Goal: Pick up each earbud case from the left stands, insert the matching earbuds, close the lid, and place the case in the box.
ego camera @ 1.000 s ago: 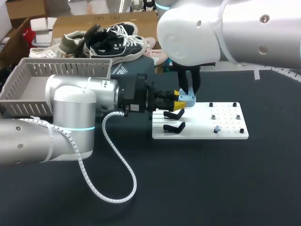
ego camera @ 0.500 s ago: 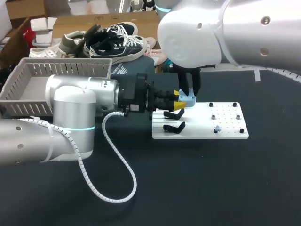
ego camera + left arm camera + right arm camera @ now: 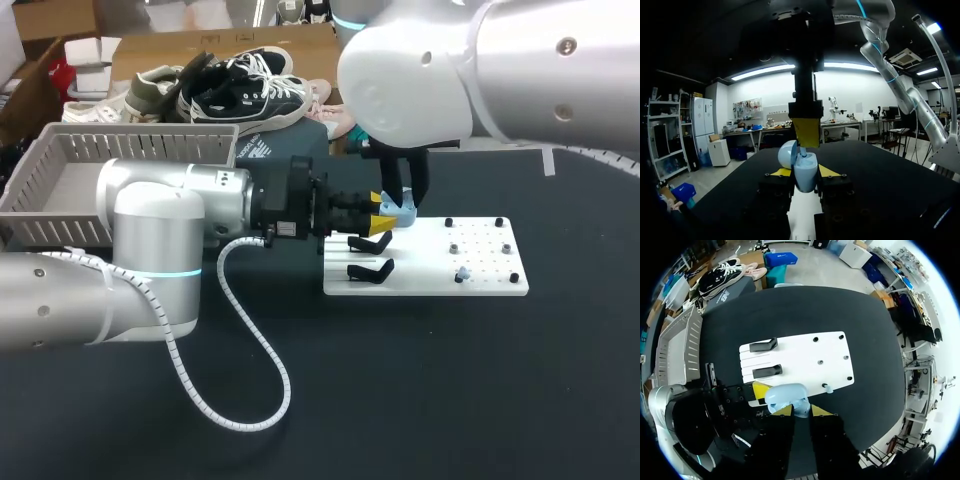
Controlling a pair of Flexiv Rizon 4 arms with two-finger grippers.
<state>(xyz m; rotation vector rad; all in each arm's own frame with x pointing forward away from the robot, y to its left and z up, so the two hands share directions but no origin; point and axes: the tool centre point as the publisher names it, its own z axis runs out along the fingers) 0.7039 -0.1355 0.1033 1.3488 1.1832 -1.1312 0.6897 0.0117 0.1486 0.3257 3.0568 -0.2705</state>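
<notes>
Earbud case (image 3: 398, 212) is showing pale blue; board (image 3: 470, 285) is reading plain white, stands (image 3: 368, 268) and table (image 3: 450, 380) black, box (image 3: 60, 160) grey.

bright, even overhead light; soft shadows

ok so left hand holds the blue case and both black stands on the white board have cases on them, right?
Not quite. The left hand does hold the blue case, but both black stands on the white board are empty, as the right wrist view shows.
</notes>
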